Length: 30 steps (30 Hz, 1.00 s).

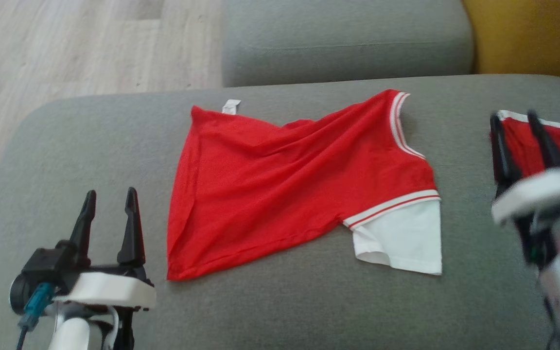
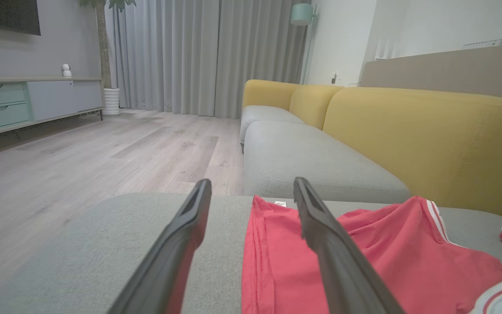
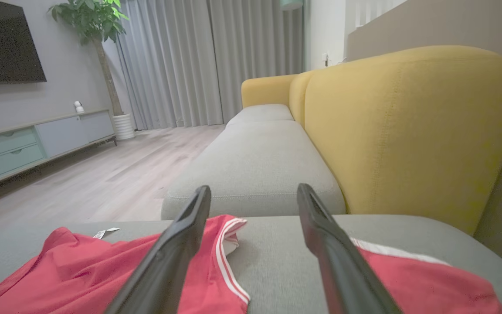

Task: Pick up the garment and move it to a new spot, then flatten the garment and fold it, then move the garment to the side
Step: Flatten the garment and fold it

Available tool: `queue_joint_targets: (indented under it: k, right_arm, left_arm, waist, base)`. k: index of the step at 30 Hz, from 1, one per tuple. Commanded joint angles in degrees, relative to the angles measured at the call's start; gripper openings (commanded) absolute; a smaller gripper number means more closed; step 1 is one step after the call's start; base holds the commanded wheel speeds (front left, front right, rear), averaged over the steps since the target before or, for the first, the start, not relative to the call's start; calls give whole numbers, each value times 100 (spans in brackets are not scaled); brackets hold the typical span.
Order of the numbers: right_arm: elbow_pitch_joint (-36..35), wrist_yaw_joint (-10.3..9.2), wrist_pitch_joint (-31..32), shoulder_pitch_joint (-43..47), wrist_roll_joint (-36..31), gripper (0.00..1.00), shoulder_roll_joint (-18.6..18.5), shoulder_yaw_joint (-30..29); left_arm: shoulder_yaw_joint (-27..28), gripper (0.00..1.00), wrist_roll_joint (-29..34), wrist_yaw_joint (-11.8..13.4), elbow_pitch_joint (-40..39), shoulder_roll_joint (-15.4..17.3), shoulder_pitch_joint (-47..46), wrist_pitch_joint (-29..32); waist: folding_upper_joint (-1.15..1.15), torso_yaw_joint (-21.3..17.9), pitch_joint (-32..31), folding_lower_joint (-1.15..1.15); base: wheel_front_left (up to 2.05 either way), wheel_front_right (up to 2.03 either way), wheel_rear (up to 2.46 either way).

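garment (image 1: pixel 280 194) | red, white sleeve (image 1: pixel 406 238) | rumpled, perhaps half-folded | on grey cushion (image 1: pixel 90 146)

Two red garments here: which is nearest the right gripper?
The small red bundle with white trim at the cushion's right edge, beside the right gripper. The spread shirt with the white sleeve lies mid-cushion, farther off.
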Motion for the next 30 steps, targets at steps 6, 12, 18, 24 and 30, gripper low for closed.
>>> queue_joint_targets:
  k: [6, 12, 18, 24, 30]
  right_arm:
    - [-1700, 42, -118, 1393, -717, 100, 498, -467]
    - [-2517, 42, -121, 2444, -1433, 100, 1049, -1070]
    - [-2720, 42, -102, 2659, -1766, 100, 1231, -1258]
    - [-2364, 42, 1069, 2568, -1657, 100, 1195, -1168]
    - [-1769, 42, 2623, 2128, -1345, 100, 1191, -1316]
  left_arm:
    - [321, 100, 116, -46, -317, -6, 43, -70]
    - [333, 100, 212, -138, -248, -89, 256, -70]
    - [380, 100, 237, -258, -124, -137, 228, -70]
    - [288, 100, 225, -393, 500, -6, 32, 449]
    - [147, 100, -209, -613, 790, 217, -505, 1840]
  waist:
    - [0, -210, -11, 0]
    - [0, -216, -1, 0]
    - [0, -152, 8, 0]
    - [0, -109, 54, 0]
    - [0, -88, 154, 0]
  base:
    - [0, 0, 0]
    - [0, 0, 0]
    - [0, 0, 0]
    - [0, 0, 0]
    - [0, 0, 0]
